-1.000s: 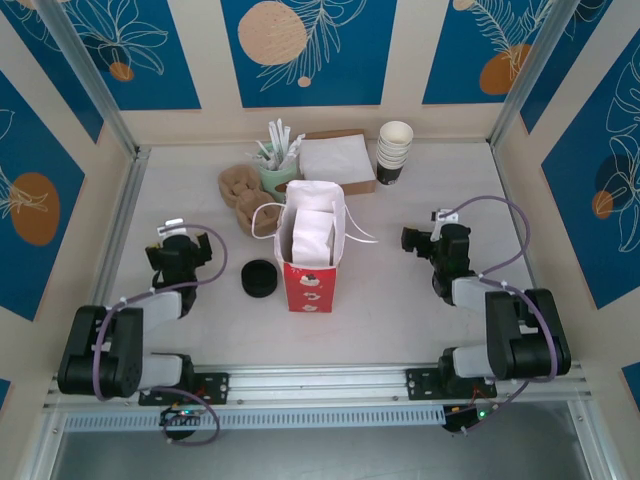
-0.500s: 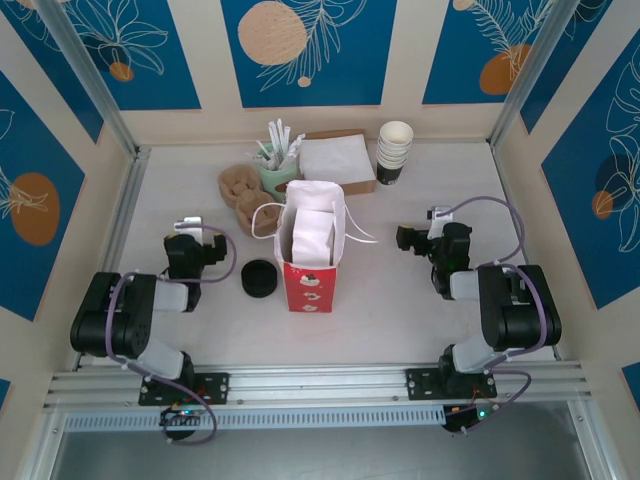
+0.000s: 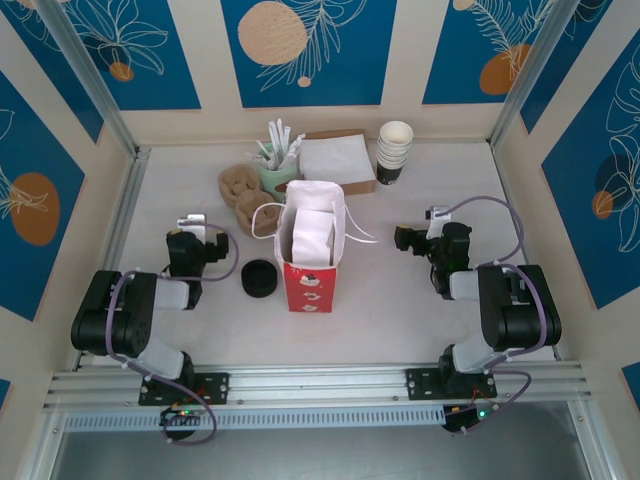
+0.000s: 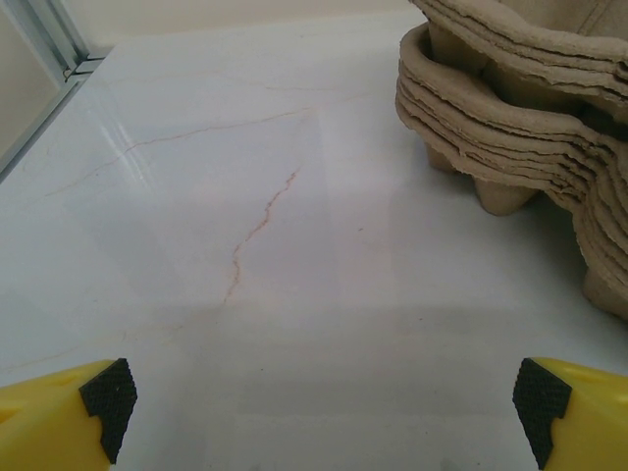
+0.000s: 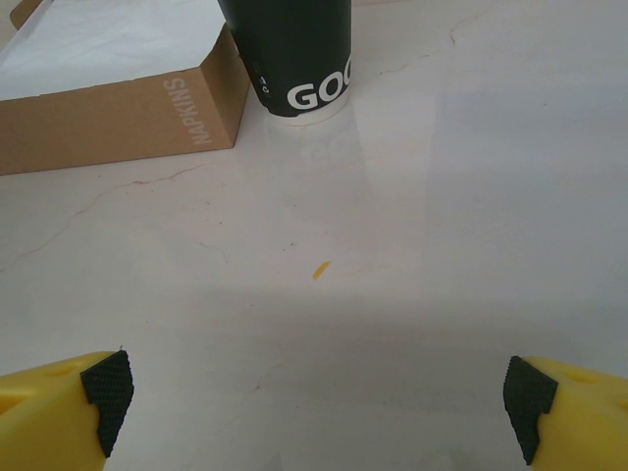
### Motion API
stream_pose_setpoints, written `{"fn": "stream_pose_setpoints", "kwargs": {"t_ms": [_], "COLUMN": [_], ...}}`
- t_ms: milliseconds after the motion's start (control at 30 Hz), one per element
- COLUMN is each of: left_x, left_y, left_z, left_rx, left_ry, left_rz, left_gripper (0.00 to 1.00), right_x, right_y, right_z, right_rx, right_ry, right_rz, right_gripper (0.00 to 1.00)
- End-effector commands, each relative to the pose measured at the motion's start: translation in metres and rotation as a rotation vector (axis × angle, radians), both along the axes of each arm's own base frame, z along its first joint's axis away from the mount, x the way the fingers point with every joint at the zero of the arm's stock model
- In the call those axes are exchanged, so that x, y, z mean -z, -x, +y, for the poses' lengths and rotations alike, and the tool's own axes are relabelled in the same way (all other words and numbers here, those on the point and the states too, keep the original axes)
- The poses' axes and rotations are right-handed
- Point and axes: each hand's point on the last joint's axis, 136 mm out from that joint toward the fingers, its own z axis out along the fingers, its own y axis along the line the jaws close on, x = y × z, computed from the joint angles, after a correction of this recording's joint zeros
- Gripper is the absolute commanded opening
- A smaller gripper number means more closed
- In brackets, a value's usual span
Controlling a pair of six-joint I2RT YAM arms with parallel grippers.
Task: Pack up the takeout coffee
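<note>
Two pincers, left (image 4: 319, 402) and right (image 5: 319, 402), gape empty; the takeout coffee (image 3: 260, 278) stands on the tabletop (image 3: 390, 300) just left of the red bag (image 3: 310, 265). Squeezing hard could pop its lid, and a clumsy drop might topple the bag.

smooth glossy veined tabletop (image 4: 294, 294); rough pulp trays (image 4: 520, 118); matt cardboard napkin box (image 5: 108, 123)

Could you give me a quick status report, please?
Left gripper, right gripper open, empty. Black round item left of red bag, untouched; coffee or lid stack, cannot tell. White paper inside bag.
</note>
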Motion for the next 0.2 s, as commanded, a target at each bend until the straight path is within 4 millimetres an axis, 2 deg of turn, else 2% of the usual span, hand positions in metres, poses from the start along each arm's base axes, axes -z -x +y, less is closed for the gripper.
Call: {"fn": "stream_pose_setpoints", "kwargs": {"t_ms": [0, 167], "left_x": [-0.0101, -0.009], "left_y": [-0.0069, -0.0062], "left_z": [-0.0058, -0.0058], "left_rx": [0.025, 0.026], "left_ry": [-0.001, -0.001], "left_rz": [-0.029, -0.027], "left_gripper": [1.0, 1.0], "right_x": [-0.0158, -0.0151], "right_y": [-0.0091, -0.009], "right_z": [-0.0002, -0.0004], "right_rx": [-0.008, -0.008], "right_ry": [0.003, 0.003], "right_rz": [-0.055, -0.053], "right_gripper": [0.99, 0.99]}}
